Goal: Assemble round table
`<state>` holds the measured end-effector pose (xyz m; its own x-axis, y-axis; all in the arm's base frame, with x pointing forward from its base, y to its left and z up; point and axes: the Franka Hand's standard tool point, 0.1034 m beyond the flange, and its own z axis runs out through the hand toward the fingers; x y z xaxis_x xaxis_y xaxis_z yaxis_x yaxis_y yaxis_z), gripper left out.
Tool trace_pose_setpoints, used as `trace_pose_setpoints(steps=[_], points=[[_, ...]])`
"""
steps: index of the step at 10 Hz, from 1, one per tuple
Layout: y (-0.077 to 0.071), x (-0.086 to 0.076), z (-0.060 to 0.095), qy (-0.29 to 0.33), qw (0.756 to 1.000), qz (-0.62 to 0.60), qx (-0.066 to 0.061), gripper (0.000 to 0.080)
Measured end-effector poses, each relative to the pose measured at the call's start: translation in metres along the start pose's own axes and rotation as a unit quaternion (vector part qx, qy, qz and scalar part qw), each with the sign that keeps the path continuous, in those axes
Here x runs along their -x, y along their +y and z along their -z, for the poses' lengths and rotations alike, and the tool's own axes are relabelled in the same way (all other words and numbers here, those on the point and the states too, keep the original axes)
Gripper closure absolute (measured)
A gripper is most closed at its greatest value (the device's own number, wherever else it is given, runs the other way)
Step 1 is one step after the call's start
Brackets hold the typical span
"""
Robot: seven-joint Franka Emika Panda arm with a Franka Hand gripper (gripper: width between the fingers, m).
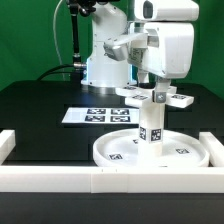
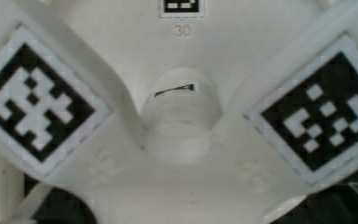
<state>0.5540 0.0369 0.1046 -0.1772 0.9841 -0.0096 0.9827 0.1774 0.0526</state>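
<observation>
The large round rimmed disc point(image 1: 115, 152) lies flat on the black table, behind the front rail. The short cylindrical post point(image 1: 152, 125) stands upright on its middle and bears a tag. The flat cross-shaped base piece point(image 1: 175, 99) lies level across the top of the post. My gripper point(image 1: 153, 92) comes down from above and is open at the middle of the base piece. In the wrist view the base piece point(image 2: 179, 130) fills the frame, with two large tags either side of a gap that shows the post below. My gripper point(image 2: 197, 200) is open at the piece's middle, and the fingertips are mostly hidden.
The marker board point(image 1: 98, 115) lies flat behind the disc toward the exterior view's left. A long white border rail point(image 1: 90, 180) runs along the table's front, with ends running back at both sides. The robot's base point(image 1: 100, 60) stands at the back.
</observation>
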Motion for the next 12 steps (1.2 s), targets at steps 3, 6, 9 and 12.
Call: trace_pose_setpoints(steps=[3,6,9,12], points=[[0.0,0.0008,0.0003,0.0,1.0,-0.01,0.0,0.036],[-0.0001,0.001,0.0003,0.0,0.999,-0.035,0.0,0.036],[-0.001,0.0022,-0.0003,0.0,0.986,-0.165,-0.002,0.036],[-0.0029,0.0025,-0.0008,0.007,0.934,-0.358,-0.004,0.0359]])
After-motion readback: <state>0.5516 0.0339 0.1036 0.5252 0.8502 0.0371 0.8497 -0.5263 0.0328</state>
